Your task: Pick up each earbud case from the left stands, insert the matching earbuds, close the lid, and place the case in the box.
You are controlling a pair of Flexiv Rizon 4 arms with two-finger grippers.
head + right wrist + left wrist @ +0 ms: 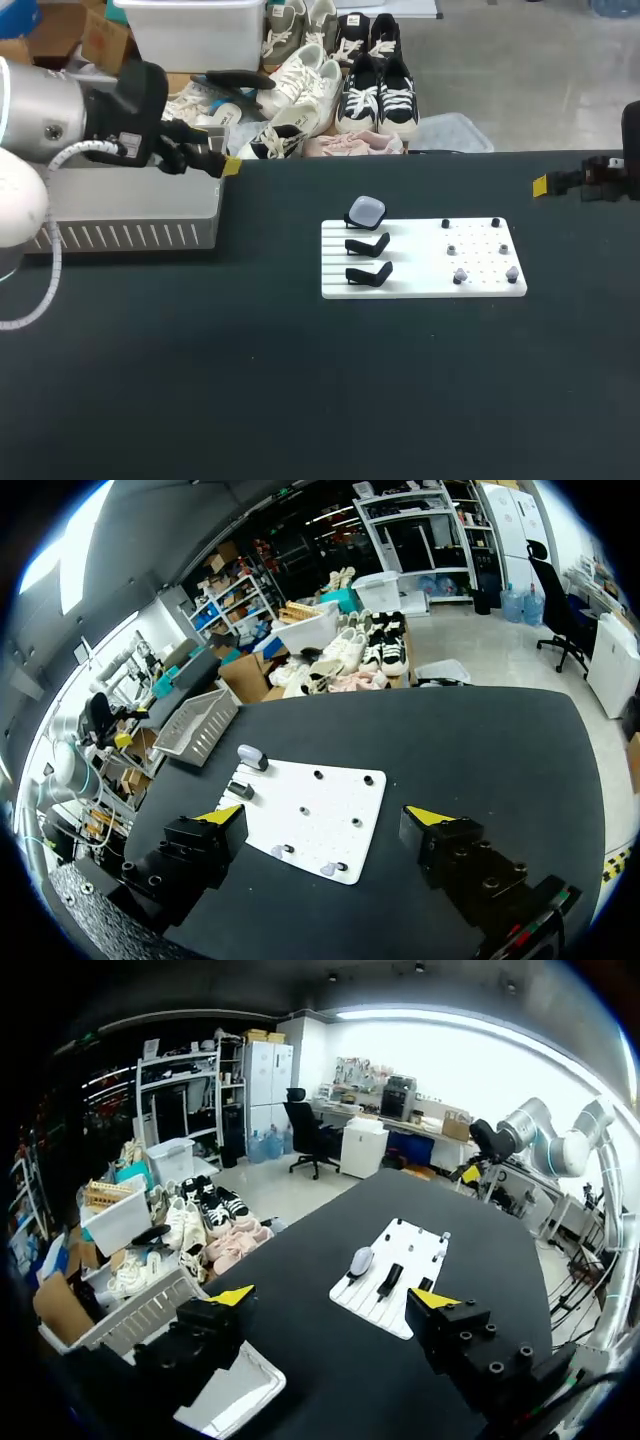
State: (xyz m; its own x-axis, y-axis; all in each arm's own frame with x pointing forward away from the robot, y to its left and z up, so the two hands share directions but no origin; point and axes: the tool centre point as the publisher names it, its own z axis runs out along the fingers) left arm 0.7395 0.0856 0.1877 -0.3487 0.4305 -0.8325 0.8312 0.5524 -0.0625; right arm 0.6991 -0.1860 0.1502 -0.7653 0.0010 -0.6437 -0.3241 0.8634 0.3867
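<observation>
While neither claw's got anything in it, step: I'd call this the run-up to grabbing the last earbud case, pickup not yet begun.
Earbud case: sits on the far stand of three, on the left side of the white board mid-counter.
Other two stands: bare.
Earbuds: little pale bits on the board's right half, too small to say much.
Left claw: fingers wide apart, empty, hanging over the corner of the grey box.
Right claw: fingers apart too, empty, out by the counter's right edge, well apart from the board.
Next move: my guess is one claw has to come over the board, drop around the case, pinch it from both sides and lift it off the stand without nudging the board.
</observation>
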